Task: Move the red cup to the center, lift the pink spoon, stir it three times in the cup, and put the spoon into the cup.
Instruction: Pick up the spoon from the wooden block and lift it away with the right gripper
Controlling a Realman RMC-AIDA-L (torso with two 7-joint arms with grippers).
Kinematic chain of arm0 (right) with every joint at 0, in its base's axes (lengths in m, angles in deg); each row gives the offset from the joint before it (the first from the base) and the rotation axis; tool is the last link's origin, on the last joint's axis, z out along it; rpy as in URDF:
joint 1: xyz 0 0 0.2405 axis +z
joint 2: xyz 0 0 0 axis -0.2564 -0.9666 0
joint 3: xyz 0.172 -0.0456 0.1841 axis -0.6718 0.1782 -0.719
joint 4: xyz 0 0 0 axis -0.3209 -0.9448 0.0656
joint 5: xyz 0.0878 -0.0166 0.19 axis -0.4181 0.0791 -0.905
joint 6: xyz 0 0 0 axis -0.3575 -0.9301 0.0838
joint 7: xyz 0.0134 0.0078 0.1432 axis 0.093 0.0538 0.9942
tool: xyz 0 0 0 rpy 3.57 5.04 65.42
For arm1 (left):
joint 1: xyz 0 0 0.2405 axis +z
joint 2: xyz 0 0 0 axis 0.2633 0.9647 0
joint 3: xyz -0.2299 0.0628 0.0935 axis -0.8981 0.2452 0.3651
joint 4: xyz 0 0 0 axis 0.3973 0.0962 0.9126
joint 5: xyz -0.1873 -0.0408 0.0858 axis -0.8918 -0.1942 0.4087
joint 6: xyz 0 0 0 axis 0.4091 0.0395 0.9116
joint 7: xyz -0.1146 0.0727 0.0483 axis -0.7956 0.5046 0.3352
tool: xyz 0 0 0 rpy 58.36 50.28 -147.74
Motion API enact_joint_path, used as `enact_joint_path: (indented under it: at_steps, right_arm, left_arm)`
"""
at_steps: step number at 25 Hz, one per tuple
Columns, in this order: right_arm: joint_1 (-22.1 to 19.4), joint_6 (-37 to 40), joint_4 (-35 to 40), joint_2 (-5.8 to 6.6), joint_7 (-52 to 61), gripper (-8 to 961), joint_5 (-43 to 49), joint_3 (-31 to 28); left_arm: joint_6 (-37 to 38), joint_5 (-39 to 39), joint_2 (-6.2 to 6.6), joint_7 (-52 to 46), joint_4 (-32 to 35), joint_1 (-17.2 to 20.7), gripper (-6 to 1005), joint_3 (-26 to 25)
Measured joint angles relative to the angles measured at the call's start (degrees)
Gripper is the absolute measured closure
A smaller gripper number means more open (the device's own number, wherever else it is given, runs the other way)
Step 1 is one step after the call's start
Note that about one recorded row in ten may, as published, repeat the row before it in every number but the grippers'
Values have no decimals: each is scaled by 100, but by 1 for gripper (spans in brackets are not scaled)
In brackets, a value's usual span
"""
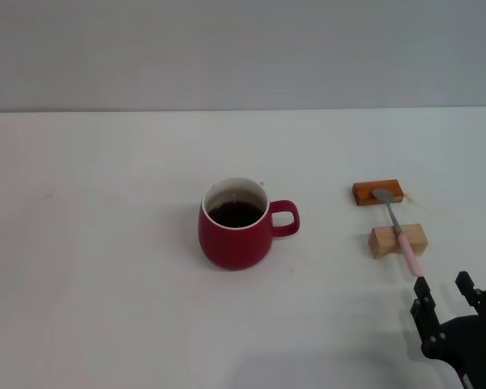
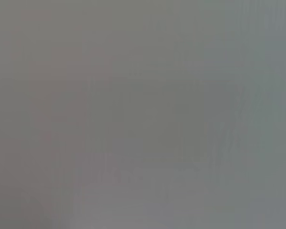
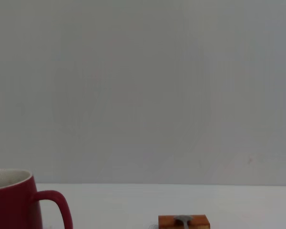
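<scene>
The red cup (image 1: 236,224) stands near the middle of the white table, its handle pointing right and dark liquid inside. In the right wrist view the cup (image 3: 14,202) shows at the lower left. The pink spoon (image 1: 398,229) lies across two blocks to the right of the cup, its silver bowl on the orange-brown block (image 1: 377,193) and its pink handle over the tan block (image 1: 398,241). My right gripper (image 1: 444,285) is open just in front of the handle's near end, not touching it. The left gripper is out of view.
The white table (image 1: 105,284) stretches wide to the left and front of the cup. A grey wall (image 1: 243,49) backs it. The orange-brown block (image 3: 183,222) with the spoon's bowl shows low in the right wrist view. The left wrist view shows only grey.
</scene>
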Motion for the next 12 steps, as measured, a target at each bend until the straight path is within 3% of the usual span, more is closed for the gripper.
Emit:
enact_joint_path:
  at_steps: [12]
  right_arm:
    - [356, 45, 478, -26, 604, 425, -1, 10]
  left_arm:
    - [8, 15, -40, 7, -18, -26, 151, 0]
